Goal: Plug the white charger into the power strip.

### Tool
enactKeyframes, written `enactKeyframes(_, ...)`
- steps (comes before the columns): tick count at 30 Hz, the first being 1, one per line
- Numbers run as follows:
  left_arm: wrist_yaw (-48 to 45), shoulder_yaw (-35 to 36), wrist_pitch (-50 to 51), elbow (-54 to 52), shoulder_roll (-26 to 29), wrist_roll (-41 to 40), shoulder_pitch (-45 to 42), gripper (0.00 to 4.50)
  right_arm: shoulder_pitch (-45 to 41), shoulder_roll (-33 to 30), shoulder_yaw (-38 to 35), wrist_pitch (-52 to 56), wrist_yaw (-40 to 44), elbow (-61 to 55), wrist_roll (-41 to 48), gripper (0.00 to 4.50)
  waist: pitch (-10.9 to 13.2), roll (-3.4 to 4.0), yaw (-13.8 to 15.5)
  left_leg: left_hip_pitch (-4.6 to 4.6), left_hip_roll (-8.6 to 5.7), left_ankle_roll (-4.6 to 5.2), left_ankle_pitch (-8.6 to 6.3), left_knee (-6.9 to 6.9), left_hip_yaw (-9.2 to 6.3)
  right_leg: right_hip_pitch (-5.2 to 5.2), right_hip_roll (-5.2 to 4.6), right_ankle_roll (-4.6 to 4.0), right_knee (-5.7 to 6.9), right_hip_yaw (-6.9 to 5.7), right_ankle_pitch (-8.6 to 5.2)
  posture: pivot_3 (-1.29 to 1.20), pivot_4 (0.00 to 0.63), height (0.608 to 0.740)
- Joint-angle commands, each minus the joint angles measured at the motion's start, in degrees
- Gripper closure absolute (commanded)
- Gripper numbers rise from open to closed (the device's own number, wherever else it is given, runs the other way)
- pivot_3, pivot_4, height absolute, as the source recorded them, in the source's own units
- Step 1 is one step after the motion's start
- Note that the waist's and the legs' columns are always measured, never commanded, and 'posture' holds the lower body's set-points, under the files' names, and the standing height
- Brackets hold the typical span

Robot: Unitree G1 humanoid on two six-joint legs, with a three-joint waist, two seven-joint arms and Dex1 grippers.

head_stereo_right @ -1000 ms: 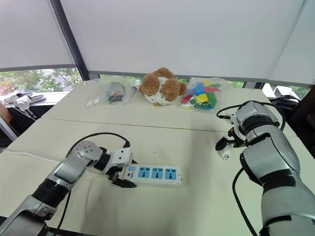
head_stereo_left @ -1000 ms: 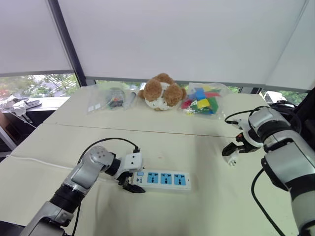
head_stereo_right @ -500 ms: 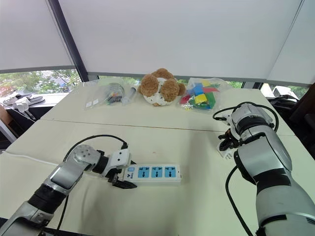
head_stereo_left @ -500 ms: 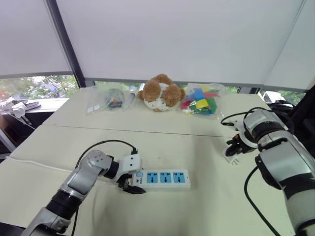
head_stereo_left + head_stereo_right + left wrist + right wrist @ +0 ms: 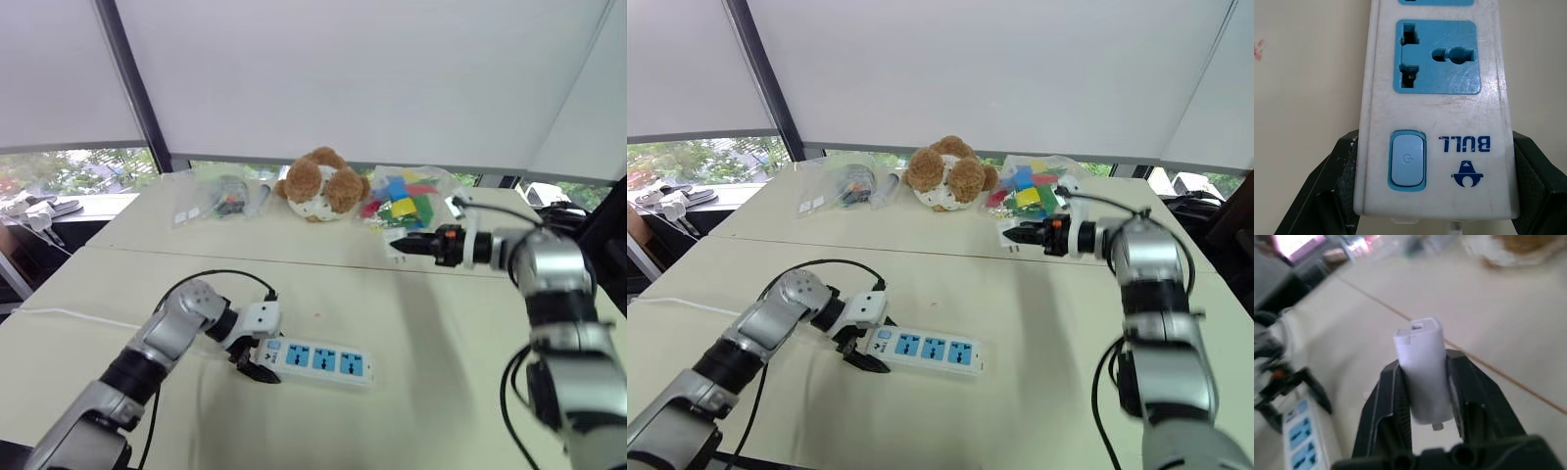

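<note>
The right gripper (image 5: 1427,382) clamps the white charger (image 5: 1422,374) in mid-air, well above and to the right of the power strip (image 5: 313,359). The left gripper (image 5: 1435,196) pinches the strip's switch end (flat on the table (image 5: 441,372)). The charger could slip or twist between the fingers when pressed down, so its prongs miss the socket.

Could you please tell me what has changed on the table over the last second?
The right hand closed on the white charger, lifted it off the table and swung it left. The left hand stayed clamped on the power strip, which turned slightly.
</note>
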Motion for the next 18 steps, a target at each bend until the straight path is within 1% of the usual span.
enactKeyframes(1, -1.8, -1.8, -2.3, 5.8, 1.2, 2.7, -2.0, 1.44, 9.4, 2.1, -0.7, -7.7, 1.4, -16.5, 6.0, 3.85, 0.0, 0.03, -0.4, 0.01, -0.01, -0.06, 0.03, 0.01, 0.04, -0.01, 0.00, 0.00, 0.00, 0.02, 0.00, 0.00, 0.150, 0.739)
enactKeyframes(4, -2.8, -2.7, -4.4, 7.9, 1.5, 3.8, -3.6, 1.44, 17.8, 3.8, 3.1, -12.6, 2.0, -21.9, 6.6, 3.85, 0.0, 0.00, -0.7, 0.11, 0.03, -0.07, 0.04, 0.04, 0.11, 0.04, 0.05, 0.00, -0.02, 0.07, 0.00, 0.00, 0.150, 0.739)
enactKeyframes(7, -2.0, -2.7, -5.6, 9.2, 1.5, 4.3, -4.4, 1.44, 21.8, 5.1, 6.0, -15.9, 0.9, -23.1, 6.3, 3.85, 0.0, 0.00, -0.7, 0.19, 0.07, -0.07, 0.04, 0.03, 0.07, 0.11, 0.15, -0.01, -0.01, 0.08, 0.00, 0.00, 0.150, 0.739)
enactKeyframes(12, -0.1, -1.9, -7.0, 10.6, 1.5, 4.4, -4.5, 1.44, 24.2, 5.4, 11.8, -21.3, 0.2, -22.1, 4.4, 3.85, 0.0, -0.01, -0.5, 0.18, 0.08, -0.08, 0.05, 0.04, 0.08, 0.08, 0.16, -0.01, -0.01, 0.13, 0.00, 0.00, 0.150, 0.739)
enactKeyframes(18, 1.1, -1.4, -6.7, 9.6, 1.3, 3.8, -3.2, 1.44, 24.2, 7.6, 14.6, -23.4, -2.0, -19.2, 5.5, 3.85, 0.0, -0.02, -0.3, 0.19, 0.08, -0.08, 0.05, 0.04, 0.09, 0.10, 0.15, -0.01, -0.01, 0.13, 0.00, 0.00, 0.150, 0.739)
